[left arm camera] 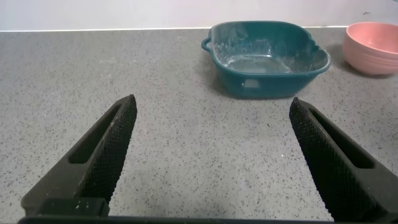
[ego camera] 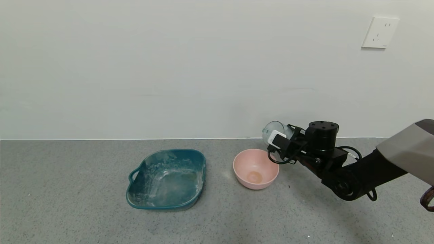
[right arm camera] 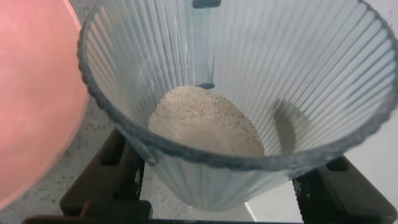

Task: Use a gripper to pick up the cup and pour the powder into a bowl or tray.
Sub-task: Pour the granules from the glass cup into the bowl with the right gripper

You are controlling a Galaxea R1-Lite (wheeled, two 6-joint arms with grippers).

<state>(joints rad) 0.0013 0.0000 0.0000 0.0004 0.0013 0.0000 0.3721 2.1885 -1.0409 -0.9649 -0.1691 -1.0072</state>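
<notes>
From the head camera, you have the right gripper [ego camera: 278, 144] near the far edge of the table, towards its right side, clamped on the cup [ego camera: 275, 131]. The cup is lifted and tipped on its side, mouth turned towards the bowl [ego camera: 255, 168], which sits just in front of it and a little to the left. That looks like the start of the pour: the cup's mouth hangs by the bowl's far right rim so the powder should fall inside when you tip further. A small tan patch lies at the bowl's bottom; you cannot tell from here whether it is powder. The teal tray [ego camera: 166, 179] stands left of the bowl, apart from it, dusted white inside.

The left wrist camera shows your left gripper [left arm camera: 211, 158] well above the table nearer the left edge, its fingers wide apart and holding nothing. It is parked out of the way. The tray [left arm camera: 267, 57] and the bowl [left arm camera: 373, 46] lie beyond it.

The right wrist camera looks straight into the cup [right arm camera: 236, 106]. The powder [right arm camera: 205, 121] is heaped at its bottom, not yet running to the lip, so the tilt needs to go on. The black fingers [right arm camera: 109, 180] grip the ribbed wall from both sides. The bowl [right arm camera: 37, 93] shows close beside the cup's rim.
</notes>
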